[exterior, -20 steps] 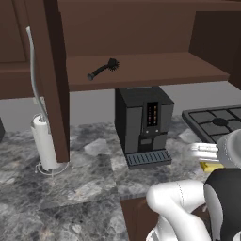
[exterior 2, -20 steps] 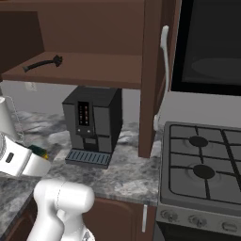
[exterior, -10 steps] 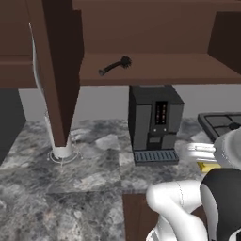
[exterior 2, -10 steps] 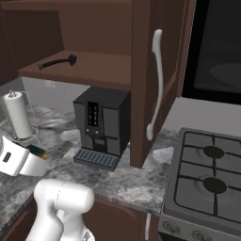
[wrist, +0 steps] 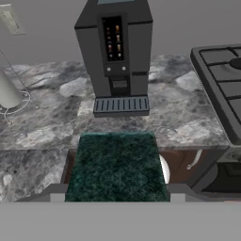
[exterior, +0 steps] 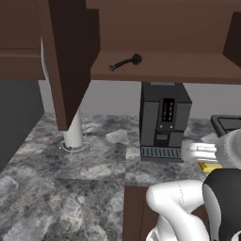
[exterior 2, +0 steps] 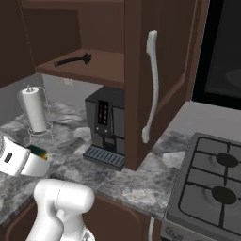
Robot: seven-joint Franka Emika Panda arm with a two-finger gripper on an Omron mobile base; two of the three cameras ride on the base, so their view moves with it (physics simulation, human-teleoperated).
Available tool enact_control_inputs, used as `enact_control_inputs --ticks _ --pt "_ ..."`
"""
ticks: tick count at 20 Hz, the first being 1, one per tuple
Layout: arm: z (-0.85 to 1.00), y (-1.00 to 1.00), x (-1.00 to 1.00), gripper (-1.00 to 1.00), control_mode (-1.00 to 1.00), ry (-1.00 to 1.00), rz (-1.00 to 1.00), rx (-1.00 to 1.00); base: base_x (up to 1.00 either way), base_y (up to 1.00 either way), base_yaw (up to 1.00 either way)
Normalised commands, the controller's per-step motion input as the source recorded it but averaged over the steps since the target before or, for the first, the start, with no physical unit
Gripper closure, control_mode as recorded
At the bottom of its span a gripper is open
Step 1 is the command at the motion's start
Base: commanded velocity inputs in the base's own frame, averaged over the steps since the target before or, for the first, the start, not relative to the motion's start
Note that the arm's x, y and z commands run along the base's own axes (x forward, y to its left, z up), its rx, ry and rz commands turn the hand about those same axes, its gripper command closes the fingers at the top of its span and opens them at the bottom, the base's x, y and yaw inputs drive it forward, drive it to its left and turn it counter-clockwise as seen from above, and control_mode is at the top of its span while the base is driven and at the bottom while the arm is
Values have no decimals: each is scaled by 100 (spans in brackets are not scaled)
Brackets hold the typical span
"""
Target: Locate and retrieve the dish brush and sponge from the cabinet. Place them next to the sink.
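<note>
My gripper (wrist: 115,195) is shut on the sponge (wrist: 115,164), whose dark green scouring face lies between the two fingertips. From the bases, the sponge (exterior 2: 37,151) shows yellow and green at the end of the white hand, low over the counter's front edge; its yellow edge (exterior: 210,166) also peeks out. The black dish brush (exterior: 124,62) lies on the shelf of the open dark brown cabinet (exterior: 188,70), above the coffee machine. The dish brush (exterior 2: 71,60) lies left of the cabinet door (exterior 2: 150,70) with its long silver handle. The sink is out of view.
A black coffee machine (exterior: 164,120) stands on the marble counter under the shelf. A paper towel roll (exterior 2: 35,110) on a wire stand stands left of it. A gas stove (exterior 2: 212,183) sits to the right. An open cabinet door (exterior: 70,56) hangs at the left.
The whole picture has shifted right in both base views, so the base has turned left while shifting to the right. The hand keeps its hold on the sponge; the brush has not moved.
</note>
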Motion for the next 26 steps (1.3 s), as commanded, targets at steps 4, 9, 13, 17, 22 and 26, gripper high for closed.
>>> enact_control_inputs --ticks 4,9,13,17,22,26 --pt "0 0 0 100 100 0 0 0 -40 58 35" --pt "0 0 0 100 100 0 0 0 -47 52 35" --pt "0 0 0 100 100 0 0 0 -57 53 33" --pt "0 0 0 100 100 0 0 0 -54 58 34" --pt "0 0 0 100 100 0 0 0 -51 66 33" --pt "0 0 0 100 100 0 0 0 -65 77 26"
